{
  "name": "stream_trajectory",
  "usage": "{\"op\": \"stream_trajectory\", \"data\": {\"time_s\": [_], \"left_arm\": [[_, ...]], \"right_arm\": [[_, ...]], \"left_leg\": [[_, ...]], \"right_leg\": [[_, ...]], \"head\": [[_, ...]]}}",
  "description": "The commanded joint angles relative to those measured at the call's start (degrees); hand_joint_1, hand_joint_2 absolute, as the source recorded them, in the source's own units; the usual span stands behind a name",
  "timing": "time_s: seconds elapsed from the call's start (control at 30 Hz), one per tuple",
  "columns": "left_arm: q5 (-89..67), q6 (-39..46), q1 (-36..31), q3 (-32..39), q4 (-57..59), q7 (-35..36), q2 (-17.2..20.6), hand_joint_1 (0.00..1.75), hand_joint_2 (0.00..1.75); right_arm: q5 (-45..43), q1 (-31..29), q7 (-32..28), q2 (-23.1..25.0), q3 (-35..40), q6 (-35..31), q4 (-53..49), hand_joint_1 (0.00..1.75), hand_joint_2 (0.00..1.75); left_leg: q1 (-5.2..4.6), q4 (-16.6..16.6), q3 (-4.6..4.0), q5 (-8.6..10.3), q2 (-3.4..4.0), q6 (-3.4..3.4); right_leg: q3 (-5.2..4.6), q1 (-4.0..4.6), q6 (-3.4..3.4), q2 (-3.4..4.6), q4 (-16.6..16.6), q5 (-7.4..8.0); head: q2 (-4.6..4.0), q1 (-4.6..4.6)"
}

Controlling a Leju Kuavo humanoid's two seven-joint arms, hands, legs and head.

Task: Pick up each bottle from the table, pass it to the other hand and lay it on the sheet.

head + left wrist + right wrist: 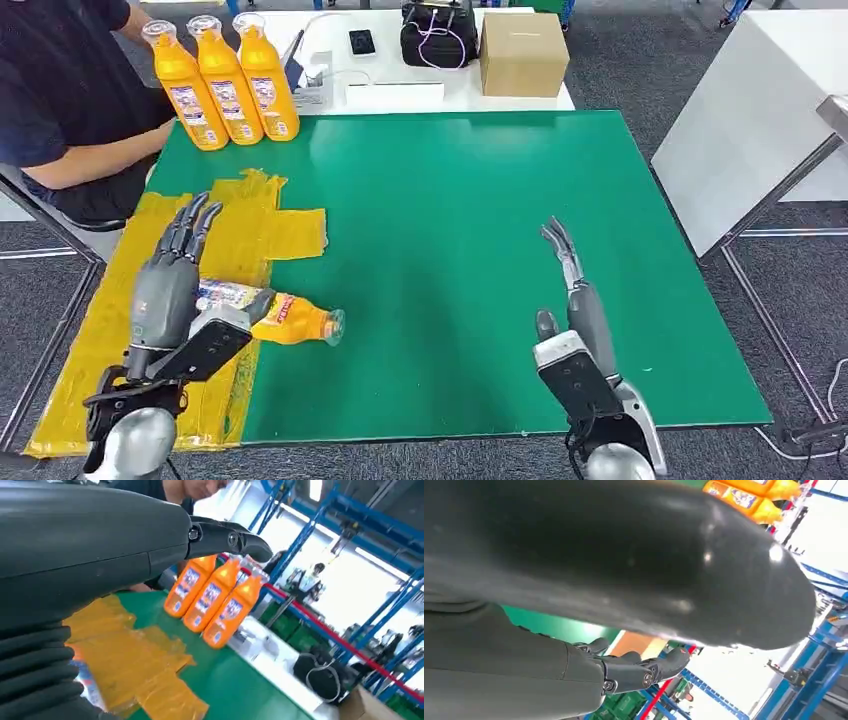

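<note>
Three upright bottles (pixel 228 80) stand at the green worktop's (pixel 480 250) 11 o'clock corner, beside a seated person (pixel 60 110). A fourth bottle (pixel 275 315) lies on its side — base on the yellow sheet (pixel 250 225), cap toward 3 o'clock — beneath the left robot hand (pixel 170 285), fingers extended, holding nothing. The right robot hand (pixel 580 290) hovers open, empty.

Bottle (pixel 285 318) base — under left hand (pixel 165 290)

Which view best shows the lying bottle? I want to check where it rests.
The head view: the lying bottle shows nearly whole, partly on the yellow sheet. The left wrist view shows a sliver of label; the right wrist view doesn't help.
</note>
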Motion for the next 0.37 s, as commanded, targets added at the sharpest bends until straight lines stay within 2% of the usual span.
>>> {"op": "stream_trajectory", "data": {"time_s": [0.03,0.1,0.13,0.23,0.37], "left_arm": [[33.08,-3.66,2.25,1.18,-4.19,-6.84,-6.02,0.00,0.00],[44.69,-5.06,3.69,-1.69,-4.09,-10.06,-5.63,0.00,0.00],[50.05,-7.26,4.33,-6.15,-2.99,-12.46,-5.37,0.00,1.75],[49.45,-5.40,1.60,-15.81,2.11,-14.00,-3.81,0.00,1.75],[50.08,-5.00,0.09,-18.94,3.35,-13.64,-2.68,0.00,1.75]], "right_arm": [[-1.24,0.59,-3.20,-0.59,0.22,-4.23,0.64,0.00,0.00],[-5.64,0.32,-5.98,-0.30,0.99,-9.22,0.90,0.00,0.00],[-11.20,-0.39,-9.59,-0.05,2.41,-11.41,1.53,0.00,0.00],[-11.23,-2.82,-11.12,0.18,5.91,-15.79,3.47,0.00,0.00],[-10.44,-4.76,-11.34,-0.40,9.73,-16.89,4.50,0.00,0.00]], "left_leg": [[0.01,0.01,0.13,-0.07,0.05,-0.02],[-0.01,-0.04,0.21,-0.09,0.11,-0.01],[0.00,-0.04,0.35,-0.16,0.15,-0.02],[-0.01,-0.06,0.19,-0.05,0.02,0.00],[-0.04,-0.05,0.09,0.00,-0.12,0.01]], "right_leg": [[0.16,0.02,0.01,0.02,-0.03,-0.06],[0.22,-0.01,0.02,0.09,-0.05,-0.07],[0.37,-0.01,0.02,0.11,-0.08,-0.12],[0.23,-0.02,0.02,-0.01,-0.08,-0.06],[0.12,-0.08,0.02,-0.05,-0.05,-0.02]], "head": [[0.00,0.02],[0.00,0.00],[0.00,0.00],[0.00,0.00],[0.00,0.00]]}}
